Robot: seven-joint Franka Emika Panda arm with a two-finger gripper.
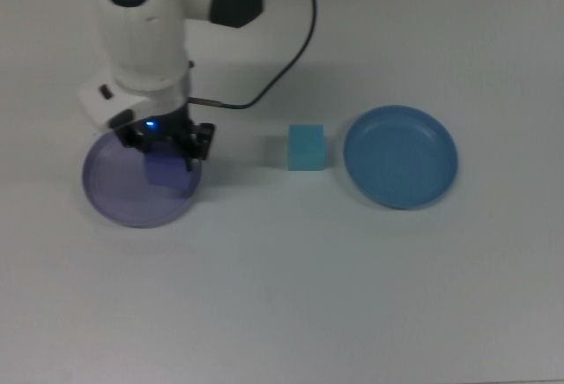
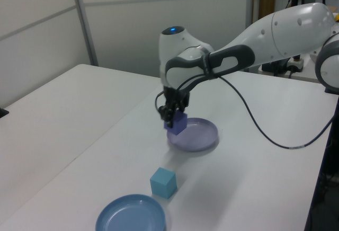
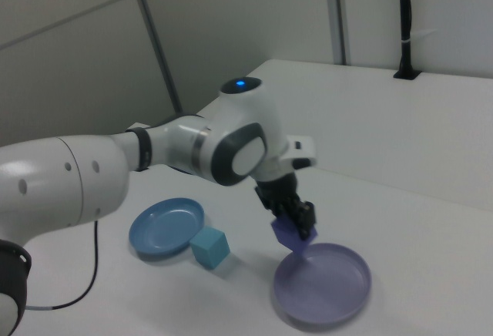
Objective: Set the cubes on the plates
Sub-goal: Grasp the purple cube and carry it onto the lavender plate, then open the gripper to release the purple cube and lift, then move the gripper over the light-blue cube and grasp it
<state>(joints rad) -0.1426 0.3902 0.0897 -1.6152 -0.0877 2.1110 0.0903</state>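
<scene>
In the top view, the gripper (image 1: 166, 148) is clamped on the purple cube (image 1: 164, 171), a small matte block with square faces, held over the lavender plate (image 1: 115, 192). This plate is round and shallow with a raised rim, and nothing rests on its floor. The turquoise cube (image 1: 307, 147) sits on the smooth white table (image 1: 291, 287), just beside the blue plate (image 1: 400, 156) on the top view's right but not touching it. The blue plate, of the same round rimmed form, holds nothing. A black cable (image 1: 284, 56) curves from the arm across the table.

In the left view, the purple cube (image 2: 176, 123) hangs in the closed fingers above the near edge of the lavender plate (image 2: 200, 135), clear of its surface. The turquoise cube (image 2: 162, 182) stands between the two plates, close to the blue plate (image 2: 131, 216).

In the right view, the purple cube (image 3: 291, 233) is tilted, one corner pointing down toward the lavender plate (image 3: 327, 283), with the gripper (image 3: 299, 218) pinching it from above. The turquoise cube (image 3: 209, 248) lies just beside the blue plate (image 3: 163, 226).
</scene>
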